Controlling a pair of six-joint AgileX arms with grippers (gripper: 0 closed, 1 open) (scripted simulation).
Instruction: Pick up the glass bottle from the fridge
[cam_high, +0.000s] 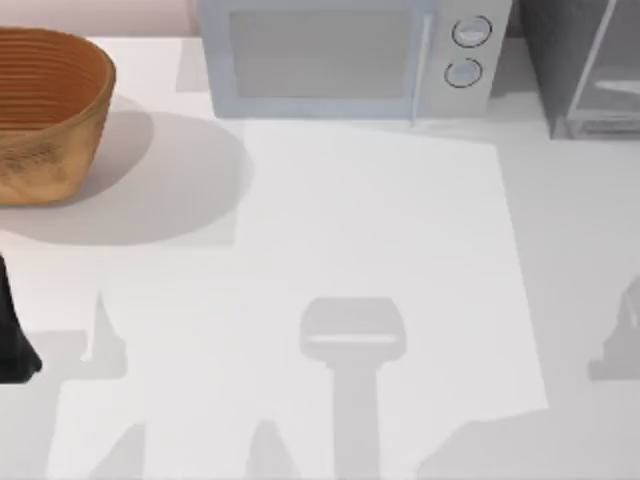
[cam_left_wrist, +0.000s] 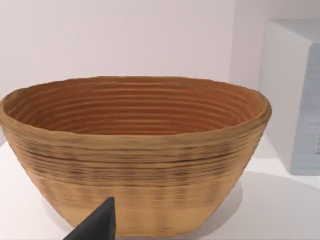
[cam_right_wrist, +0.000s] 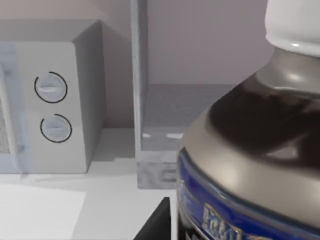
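The glass bottle (cam_right_wrist: 250, 130) looms close in the right wrist view, with a white cap, dark glass and a blue label band. My right gripper (cam_right_wrist: 200, 235) is shut on it; one dark fingertip (cam_right_wrist: 157, 222) presses against its side. Behind it stands the fridge (cam_right_wrist: 165, 150), its door edge (cam_right_wrist: 139, 75) swung open and its grey inside showing. In the top view the fridge (cam_high: 585, 70) sits at the back right corner. My left arm (cam_high: 8, 340) rests at the table's left edge.
A woven basket (cam_high: 45, 110) stands at the back left, close in front of the left wrist camera (cam_left_wrist: 135, 155). A pale microwave (cam_high: 345, 55) with two round dials (cam_right_wrist: 52, 107) sits at the back middle, beside the fridge.
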